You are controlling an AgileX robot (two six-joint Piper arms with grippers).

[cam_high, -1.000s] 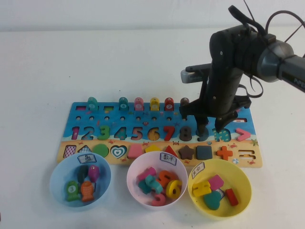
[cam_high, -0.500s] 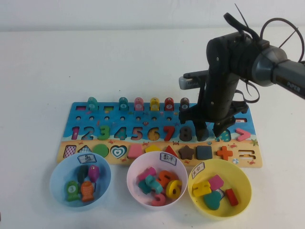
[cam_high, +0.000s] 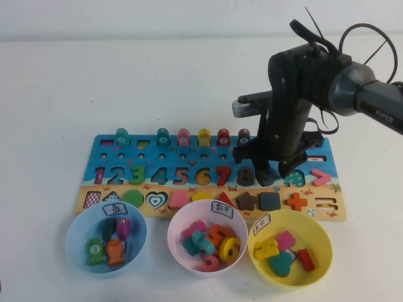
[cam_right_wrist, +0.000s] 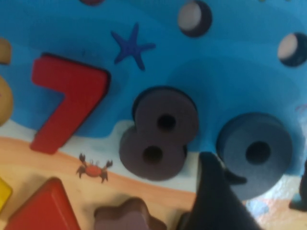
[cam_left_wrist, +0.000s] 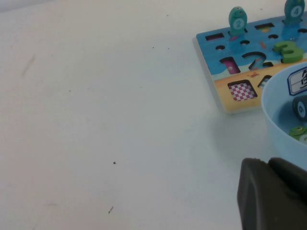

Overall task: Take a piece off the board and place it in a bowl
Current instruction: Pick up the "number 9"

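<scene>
Slate-grey piece (cam_right_wrist: 253, 153) sits in the board (cam_high: 113, 165) between the right gripper's (cam_high: 277, 174) open fingers; left gripper (cam_left_wrist: 271, 196) parked, aperture indeterminable.

Along the board (cam_high: 94, 189) runs a row of number slots, legible as 1 to 9 from the left, the first two empty, with the red 7 (cam_right_wrist: 64, 103), brown 8 (cam_right_wrist: 158, 134) and blue-grey 9 (cam_right_wrist: 254, 153) clearest up close. Teal pegs at its top left carry 2 (cam_left_wrist: 237, 20) and 4 (cam_left_wrist: 293, 8). White tags on the three bowls are handwritten, 鱼 on the blue one and 数字 on the pink, but the yellow one's is hard to read, and the arm (cam_high: 378, 104) on the right bears small white lettering, also unreadable.
</scene>
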